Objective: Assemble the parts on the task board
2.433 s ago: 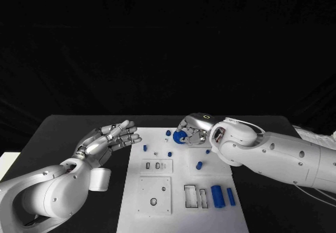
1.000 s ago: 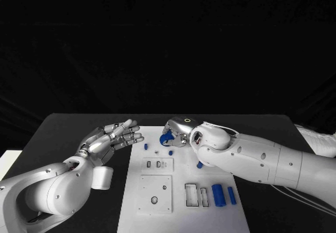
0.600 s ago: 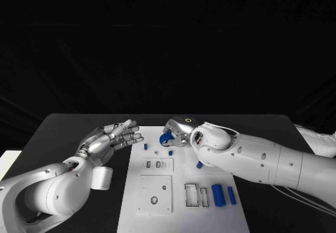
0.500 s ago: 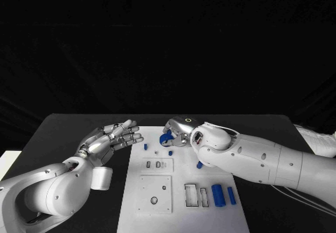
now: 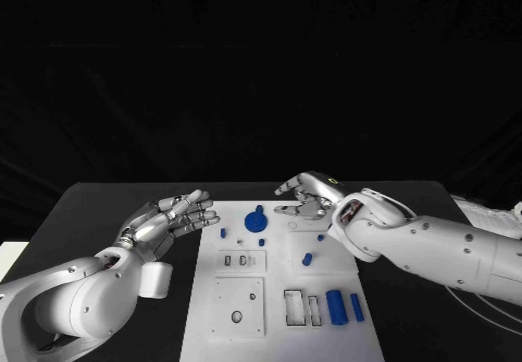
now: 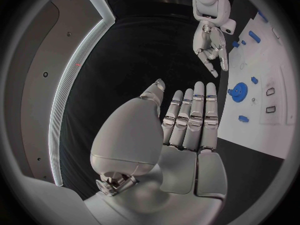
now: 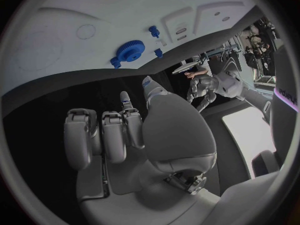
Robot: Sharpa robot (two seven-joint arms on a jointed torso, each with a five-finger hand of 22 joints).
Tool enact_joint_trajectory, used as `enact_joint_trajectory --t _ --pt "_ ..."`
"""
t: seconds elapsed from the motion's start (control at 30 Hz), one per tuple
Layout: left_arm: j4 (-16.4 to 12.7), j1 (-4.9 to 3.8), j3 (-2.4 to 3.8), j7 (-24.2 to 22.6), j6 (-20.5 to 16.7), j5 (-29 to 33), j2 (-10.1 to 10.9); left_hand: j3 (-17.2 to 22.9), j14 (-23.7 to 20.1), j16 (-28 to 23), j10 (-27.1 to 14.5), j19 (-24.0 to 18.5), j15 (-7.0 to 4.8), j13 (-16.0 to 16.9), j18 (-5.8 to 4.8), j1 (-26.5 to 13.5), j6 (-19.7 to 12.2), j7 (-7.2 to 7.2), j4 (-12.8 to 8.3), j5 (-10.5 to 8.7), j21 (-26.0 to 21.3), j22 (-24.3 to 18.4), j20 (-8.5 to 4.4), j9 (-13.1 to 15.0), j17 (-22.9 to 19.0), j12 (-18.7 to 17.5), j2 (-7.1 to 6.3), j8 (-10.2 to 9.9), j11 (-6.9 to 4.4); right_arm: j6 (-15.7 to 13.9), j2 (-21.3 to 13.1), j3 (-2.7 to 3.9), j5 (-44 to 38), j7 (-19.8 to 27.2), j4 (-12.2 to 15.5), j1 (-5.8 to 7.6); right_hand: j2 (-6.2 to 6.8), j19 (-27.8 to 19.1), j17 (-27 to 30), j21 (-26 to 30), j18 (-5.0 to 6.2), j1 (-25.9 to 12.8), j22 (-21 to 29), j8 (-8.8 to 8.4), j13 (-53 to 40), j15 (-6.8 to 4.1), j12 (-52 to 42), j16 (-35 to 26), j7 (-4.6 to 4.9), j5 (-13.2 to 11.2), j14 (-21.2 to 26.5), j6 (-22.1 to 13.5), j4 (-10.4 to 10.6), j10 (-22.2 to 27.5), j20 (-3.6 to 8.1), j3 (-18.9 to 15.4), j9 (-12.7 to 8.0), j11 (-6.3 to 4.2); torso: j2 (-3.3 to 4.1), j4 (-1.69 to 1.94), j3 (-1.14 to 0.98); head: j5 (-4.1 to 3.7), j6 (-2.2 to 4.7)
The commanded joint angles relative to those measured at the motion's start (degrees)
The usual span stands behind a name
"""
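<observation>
The blue gear (image 5: 256,221) is sitting on the task board (image 5: 277,332), at its far end, with a small blue peg just beside it. The right hand (image 5: 307,195) is hovering just beyond and to the right of the gear, fingers (image 5: 285,188) loosely spread and holding nothing. The left hand (image 5: 172,217) is hanging over the desk (image 5: 98,219) left of the gear, its fingers extended side by side, holding nothing.

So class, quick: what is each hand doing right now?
Left hand: open, holding nothing.
Right hand: open, holding nothing; the blue gear lies on the board.
</observation>
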State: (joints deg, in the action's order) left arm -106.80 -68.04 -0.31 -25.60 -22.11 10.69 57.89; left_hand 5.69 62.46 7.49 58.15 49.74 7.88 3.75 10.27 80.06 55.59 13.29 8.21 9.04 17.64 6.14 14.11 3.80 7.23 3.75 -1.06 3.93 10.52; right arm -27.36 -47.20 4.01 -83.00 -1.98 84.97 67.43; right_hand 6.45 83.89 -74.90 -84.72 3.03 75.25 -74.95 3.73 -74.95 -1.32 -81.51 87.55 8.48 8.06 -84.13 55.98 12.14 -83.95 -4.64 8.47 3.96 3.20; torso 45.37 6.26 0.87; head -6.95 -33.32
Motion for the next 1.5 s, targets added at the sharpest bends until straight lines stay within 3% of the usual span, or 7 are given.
enact_joint_trajectory --t 0.03,0.2,0.37,0.73,1.0,1.3,1.5 --pt "0.5 -0.07 0.03 -0.1 1.7 0.1 -0.2 0.0 -0.5 -0.3 -0.5 -0.2 0.06 -0.1 0.17 0.3 -0.3 0.22 -0.3 -0.08 -0.3 -0.1 0.09 -0.1 -0.1 -0.2 0.21 -0.2 0.10 1.6 -3.5 0.09 16.6 10.1 1.1 0.25 0.83 0.9 -9.2 0.3 -0.45 0.8 -2.7 -0.11 -9.6 0.44 0.4 -0.1 0.04 0.5 -4.6 -0.4 -1.1 -2.1 -0.35 -1.0 0.0 0.30 -0.34 -1.37 -0.47 0.11 0.51" --pt "1.5 -0.05 0.01 -0.1 2.0 0.1 -0.8 0.0 -0.4 -0.3 -0.4 -0.2 0.04 0.0 0.18 0.3 -0.3 0.19 -0.4 -0.08 -0.3 -0.1 0.09 -0.1 0.0 -0.1 0.25 -0.2 0.07 5.7 -8.0 0.13 19.1 11.7 1.0 0.35 1.58 1.0 -9.5 0.2 -0.49 2.2 -3.0 -0.01 -9.7 0.43 0.2 0.0 0.02 0.7 -4.7 -0.3 -2.7 -2.1 -0.37 -2.5 0.1 0.25 -0.60 -2.12 -0.99 -0.19 0.87" --pt "2.2 0.00 -0.03 -0.1 2.2 0.1 -1.4 0.0 -0.4 -0.3 -0.4 -0.2 0.04 0.0 0.18 0.3 -0.3 0.19 -0.4 -0.08 -0.3 -0.1 0.09 -0.1 0.0 -0.1 0.25 -0.2 0.07 8.2 -11.5 0.12 19.7 11.5 0.0 -0.01 1.20 1.3 -11.8 -0.2 -0.64 2.7 -3.7 -0.04 -10.1 0.44 -0.3 1.0 0.03 0.2 -5.2 -0.3 -3.4 -2.4 -0.35 -3.1 0.1 0.25 -0.73 -2.11 -1.39 -1.25 1.04" --pt "3.3 0.09 -0.17 -0.1 2.5 0.1 -2.1 0.0 -0.4 -0.3 -0.4 -0.2 0.04 0.0 0.18 0.3 -0.3 0.19 -0.4 -0.08 -0.3 -0.1 0.09 -0.1 0.0 -0.1 0.25 -0.2 0.07 10.7 -12.4 0.04 17.9 10.3 -4.2 -1.42 0.55 1.4 -12.2 -0.3 -0.68 4.1 -3.9 -0.07 -10.4 0.51 -0.7 1.2 0.12 0.7 -5.3 -0.6 -5.0 -2.6 -0.41 -3.8 0.1 0.32 -0.60 -2.36 -1.94 -0.46 0.65" --pt "3.6 0.15 -0.22 -0.1 2.6 0.1 -2.2 0.0 -0.3 -0.3 -0.4 -0.1 0.02 0.0 0.19 0.3 -0.2 0.16 -0.4 -0.08 -0.3 -0.1 0.09 -0.1 0.0 -0.1 0.29 -0.2 0.04 10.9 -10.4 0.03 16.1 9.6 -6.7 -2.91 0.00 1.5 -12.4 -0.4 -0.69 4.6 -4.0 0.03 -10.4 0.51 -0.8 1.3 0.10 1.4 -5.3 -0.4 -5.6 -2.6 -0.42 -3.8 0.1 0.31 -0.57 -2.23 -2.06 -0.32 0.24" --pt "3.7 0.17 -0.24 -0.1 2.5 0.1 -2.2 0.0 -0.3 -0.3 -0.4 -0.1 0.02 0.0 0.19 0.3 -0.2 0.16 -0.4 -0.08 -0.3 -0.1 0.09 -0.1 0.0 -0.1 0.29 -0.2 0.04 11.2 -9.2 0.04 14.9 9.3 -8.2 -3.30 -0.95 1.6 -12.5 -0.5 -0.73 5.1 -4.2 0.29 -10.6 0.44 -1.1 1.3 -0.02 1.3 -5.3 0.5 -6.3 -2.7 -0.39 -3.7 0.3 0.20 -0.59 -2.31 -1.96 -0.33 -0.12" --pt "3.7 0.17 -0.24 -0.1 2.5 0.1 -2.2 0.0 -0.3 -0.3 -0.4 -0.1 0.02 0.0 0.19 0.3 -0.2 0.16 -0.4 -0.08 -0.3 -0.1 0.09 -0.1 0.0 -0.1 0.29 -0.2 0.04 11.1 -8.5 0.04 14.7 9.2 -9.1 -3.53 -3.44 1.6 -12.7 -0.6 -0.76 5.3 -4.4 0.34 -10.8 0.32 -1.4 1.4 -0.15 -1.7 -5.4 1.7 -6.9 -2.9 -0.28 -2.5 0.4 0.05 -0.58 -2.35 -1.92 -0.36 -0.21"
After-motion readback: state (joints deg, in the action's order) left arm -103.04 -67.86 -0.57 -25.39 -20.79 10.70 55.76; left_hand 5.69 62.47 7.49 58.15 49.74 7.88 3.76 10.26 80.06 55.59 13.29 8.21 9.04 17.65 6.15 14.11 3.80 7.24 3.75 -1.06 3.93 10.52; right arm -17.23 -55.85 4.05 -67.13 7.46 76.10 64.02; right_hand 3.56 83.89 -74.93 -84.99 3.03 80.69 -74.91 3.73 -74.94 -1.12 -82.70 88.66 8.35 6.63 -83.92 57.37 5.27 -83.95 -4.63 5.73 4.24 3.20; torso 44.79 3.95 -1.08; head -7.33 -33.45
